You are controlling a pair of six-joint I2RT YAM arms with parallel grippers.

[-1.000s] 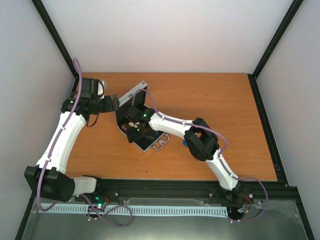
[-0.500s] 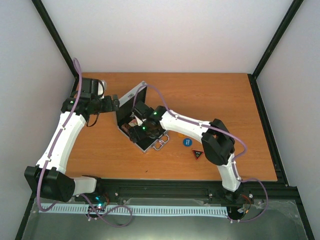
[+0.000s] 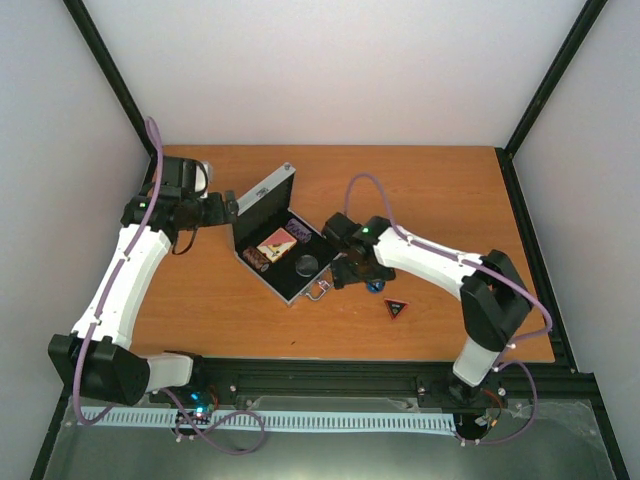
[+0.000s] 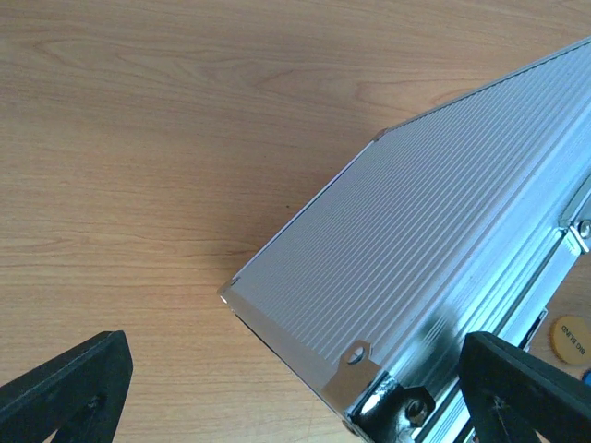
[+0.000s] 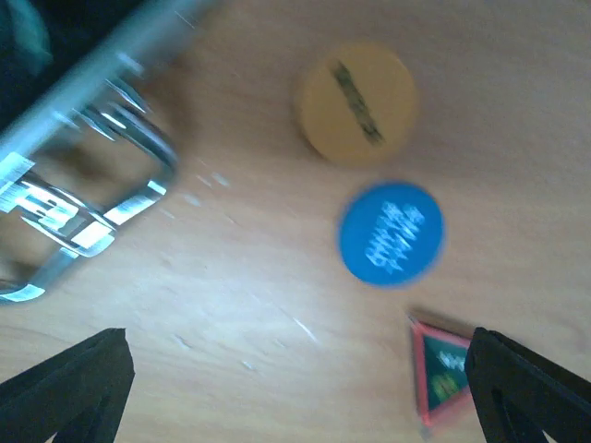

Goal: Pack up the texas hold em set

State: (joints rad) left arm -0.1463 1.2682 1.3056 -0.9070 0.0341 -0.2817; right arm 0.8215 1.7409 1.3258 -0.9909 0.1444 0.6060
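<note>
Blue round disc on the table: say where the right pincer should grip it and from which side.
Take the blue round disc by opposite points of its thin rim, coming straight down from above: it lies flat on the wooden table, so only the edge can be pinched. Keep the open right pincer clear of the orange round disc and dark triangular button nearby.

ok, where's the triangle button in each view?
Top external: triangle button, lower right of the silver case, near the blue disc.
Left wrist: not in it.
Right wrist: bottom right corner, below the blue disc.
Shared landmark: the silver case, seen in all three.
</note>
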